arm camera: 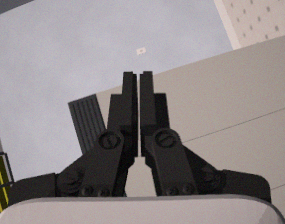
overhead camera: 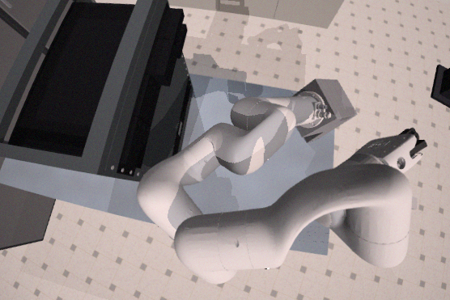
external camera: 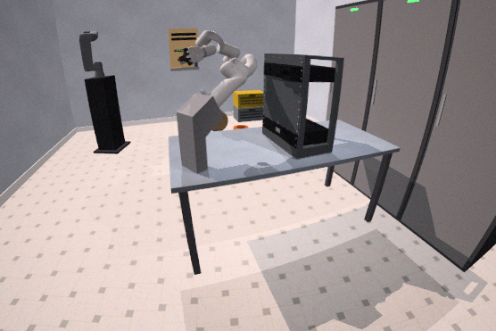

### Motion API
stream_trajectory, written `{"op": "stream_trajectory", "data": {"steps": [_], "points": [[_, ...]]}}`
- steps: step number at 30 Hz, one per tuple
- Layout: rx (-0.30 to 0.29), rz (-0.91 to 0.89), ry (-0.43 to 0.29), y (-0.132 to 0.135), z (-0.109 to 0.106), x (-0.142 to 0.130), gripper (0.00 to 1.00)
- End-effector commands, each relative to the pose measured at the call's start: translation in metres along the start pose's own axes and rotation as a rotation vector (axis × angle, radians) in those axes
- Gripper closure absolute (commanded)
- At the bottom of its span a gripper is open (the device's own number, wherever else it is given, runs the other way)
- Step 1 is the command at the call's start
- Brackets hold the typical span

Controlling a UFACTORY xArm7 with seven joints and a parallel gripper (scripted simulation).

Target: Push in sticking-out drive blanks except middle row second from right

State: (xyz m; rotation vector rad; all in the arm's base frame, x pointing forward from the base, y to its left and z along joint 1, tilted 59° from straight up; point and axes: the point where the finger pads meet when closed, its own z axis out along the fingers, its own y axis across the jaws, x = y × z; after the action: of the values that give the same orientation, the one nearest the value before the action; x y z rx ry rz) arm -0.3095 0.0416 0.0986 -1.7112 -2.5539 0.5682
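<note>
The rack (overhead camera: 118, 71) (external camera: 304, 105) stands upright on the table. The storage chassis (external camera: 282, 72) is a dark band high in its front. In the top view, dark blocks (overhead camera: 176, 39) stand out from the front at the rack's far end; single drive blanks and rows cannot be told apart. My gripper (overhead camera: 419, 149) (external camera: 182, 59) (arm camera: 138, 89) is shut, with nothing between the fingers. It is well away from the rack, on the far side of the arm's base, and points away from the rack. The wrist view shows no part of the rack or the blanks.
The blue-grey table (overhead camera: 283, 180) (external camera: 232, 154) carries the rack and the arm's grey pedestal (overhead camera: 333, 99) (external camera: 192, 136). The folded arm (overhead camera: 243, 237) (external camera: 232, 78) lies between gripper and rack. Tall cabinets (external camera: 415, 92) stand behind the rack. A black stand (external camera: 104, 114) is at the left.
</note>
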Motion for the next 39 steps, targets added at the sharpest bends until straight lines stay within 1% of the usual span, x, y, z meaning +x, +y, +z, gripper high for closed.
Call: {"op": "stream_trajectory", "data": {"steps": [1, 2, 7, 11, 12, 14, 17, 19, 24, 29, 34, 36, 39], "points": [[0.009, -0.001, 0.141, -0.011, -0.017, 0.031, 1.0], [0.009, -0.001, 0.141, -0.011, -0.017, 0.031, 1.0], [0.002, -0.011, 0.302, -0.024, -0.038, 0.064, 1.0], [-0.007, -0.031, 0.404, -0.033, -0.052, 0.083, 1.0], [-0.008, -0.031, 0.405, -0.033, -0.052, 0.083, 1.0], [-0.016, -0.054, 0.436, -0.039, -0.055, 0.083, 1.0], [-0.034, -0.095, 0.461, -0.046, -0.055, 0.075, 1.0], [-0.034, -0.095, 0.461, -0.046, -0.055, 0.075, 1.0], [-0.075, -0.163, 0.491, -0.054, -0.046, 0.06, 1.0], [-0.131, -0.228, 0.506, -0.057, -0.029, 0.045, 1.0], [-0.199, -0.289, 0.501, -0.052, -0.005, 0.03, 1.0], [-0.199, -0.289, 0.501, -0.052, -0.005, 0.03, 1.0], [-0.244, -0.323, 0.489, -0.046, 0.013, 0.02, 1.0]]}}
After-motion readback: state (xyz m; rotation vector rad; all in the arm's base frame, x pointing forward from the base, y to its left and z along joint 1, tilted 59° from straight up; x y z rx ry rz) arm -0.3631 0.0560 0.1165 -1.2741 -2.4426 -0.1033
